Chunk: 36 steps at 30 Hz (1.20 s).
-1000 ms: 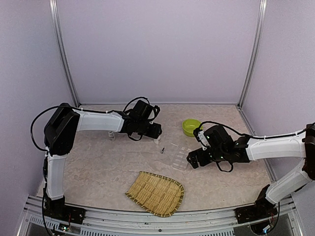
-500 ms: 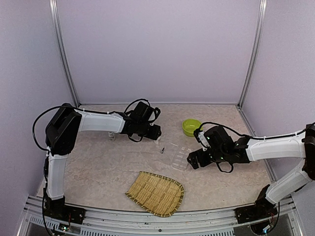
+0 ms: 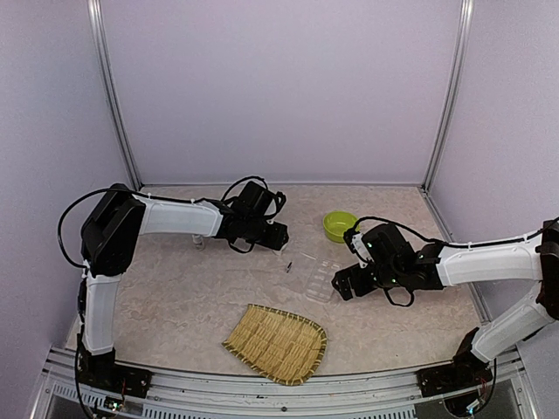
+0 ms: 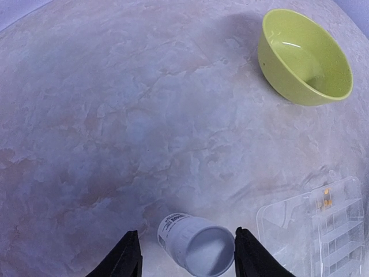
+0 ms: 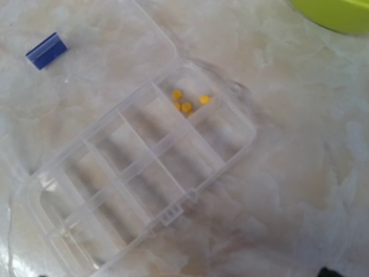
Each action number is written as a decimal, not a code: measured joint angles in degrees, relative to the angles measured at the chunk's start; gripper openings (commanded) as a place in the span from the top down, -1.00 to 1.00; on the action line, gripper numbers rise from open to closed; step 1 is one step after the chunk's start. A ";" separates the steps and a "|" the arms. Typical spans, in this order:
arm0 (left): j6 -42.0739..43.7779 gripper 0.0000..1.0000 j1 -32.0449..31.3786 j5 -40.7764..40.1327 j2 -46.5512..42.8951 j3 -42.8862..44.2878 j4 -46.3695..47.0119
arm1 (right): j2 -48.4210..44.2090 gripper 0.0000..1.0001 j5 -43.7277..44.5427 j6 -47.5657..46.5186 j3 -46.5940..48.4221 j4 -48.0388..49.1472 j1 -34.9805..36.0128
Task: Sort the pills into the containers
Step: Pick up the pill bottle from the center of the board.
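The flat, clear plastic organiser box (image 5: pixel 124 156) lies open on the marbled table (image 4: pixel 104 115), with a few small yellow pills (image 5: pixel 187 104) in one corner compartment. The right gripper (image 3: pixel 341 284) hangs at the box's right edge; only its fingertips show, seemingly spread apart. Left of the box and farther back, the left gripper (image 4: pixel 185 234) has its jaws parted around a small white bottle (image 4: pixel 196 249). A round lime-green bowl (image 3: pixel 339 225) sits behind the box.

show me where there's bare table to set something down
Widest bare patch: near-left table, between the left arm and the bamboo tray. Another lies at the back, between the left hand and the green bowl. Crowded: around the organiser box, with the right hand at its edge and the bowl just behind.
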 measured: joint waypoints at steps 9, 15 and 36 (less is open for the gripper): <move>-0.11 -0.14 0.00 -1.29 -0.02 -0.74 1.60 | 0.00 -1.00 0.02 0.00 0.00 -0.02 0.00; -0.11 -0.14 -0.09 -1.51 -0.02 -1.01 2.32 | 0.00 -1.00 0.13 -0.02 0.00 -0.02 0.00; -0.09 -0.13 -0.55 -1.92 -2.80 -4.63 4.28 | 0.22 -1.00 0.85 -0.07 0.02 -0.04 0.00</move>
